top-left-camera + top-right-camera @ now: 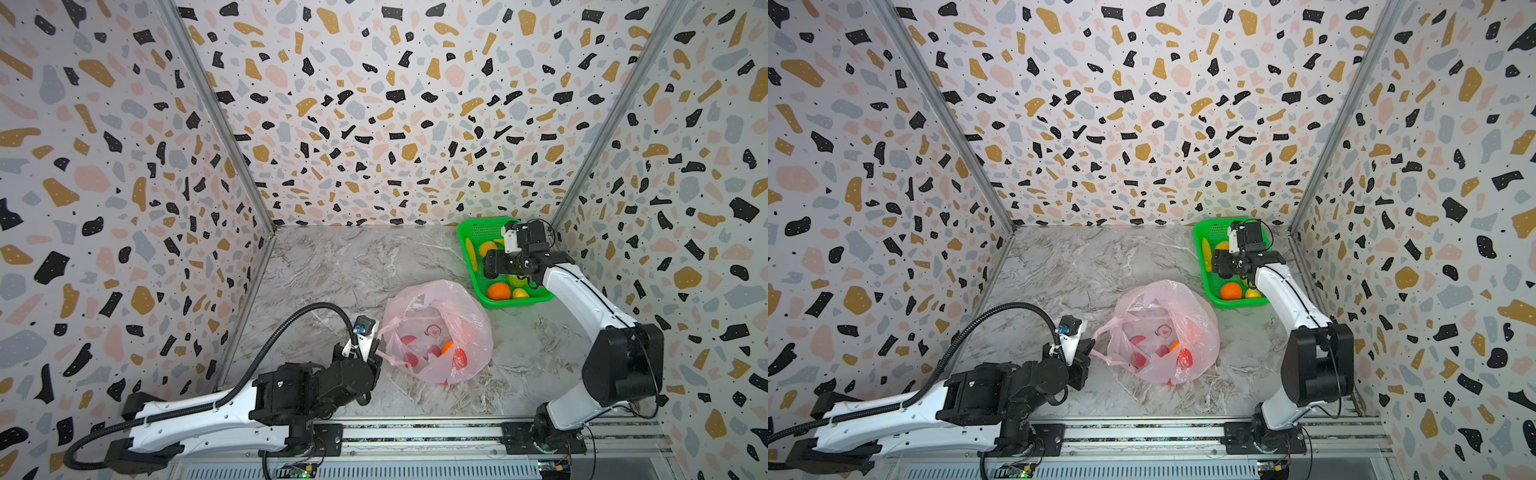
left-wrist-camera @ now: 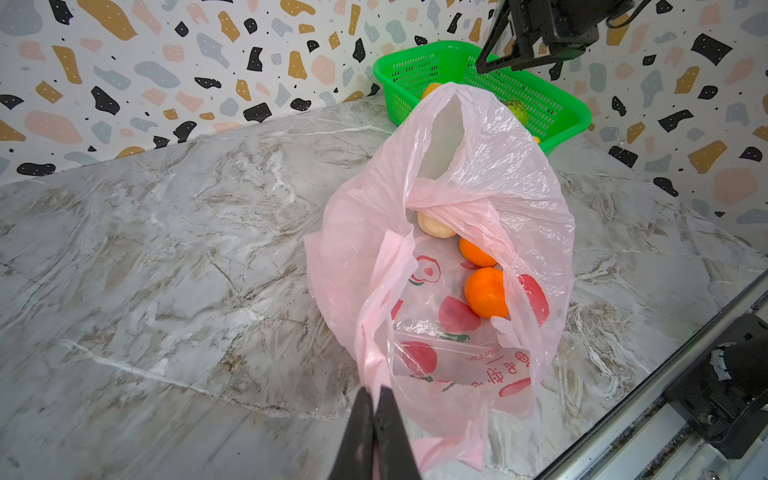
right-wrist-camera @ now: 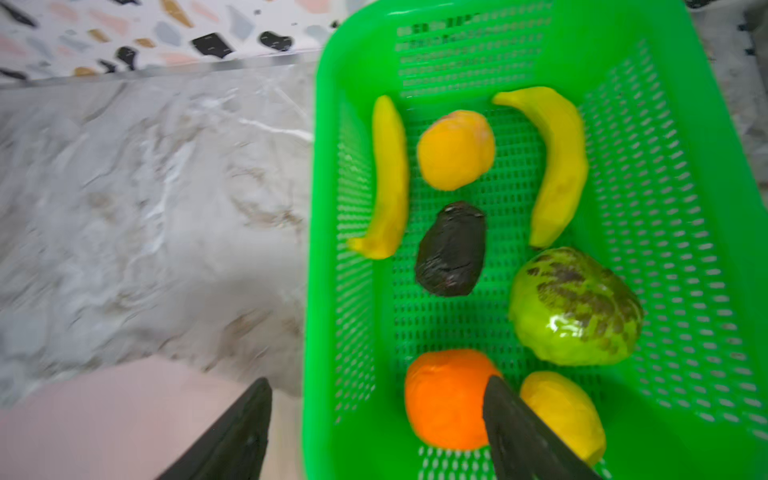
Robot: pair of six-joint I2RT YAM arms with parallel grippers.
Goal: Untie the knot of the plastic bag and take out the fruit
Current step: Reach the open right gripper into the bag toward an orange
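left claw (image 2: 374, 401) clamped on plastic bag (image 2: 490, 174), holding mouth open | right claw (image 3: 379, 381) apart, empty, above basket (image 3: 673, 199)

Both top views look down from high above the front rail (image 1: 415, 432), tilted steeply toward the back wall. They sit far enough out to catch both arms, the whole marble tabletop (image 1: 332, 270), the plastic bag (image 1: 440, 307) and the green basket (image 1: 519, 302). The 2 pictures are nearly identical, shifted slightly sideways. The left wrist camera rides low and close, peering past the left gripper (image 2: 375, 390) across the bag toward the basket in the far corner. The right wrist camera hangs just over the basket, aimed down past the right gripper (image 3: 378, 379), very near and blurred. The 2 wrist views share the basket and some pink bag film.
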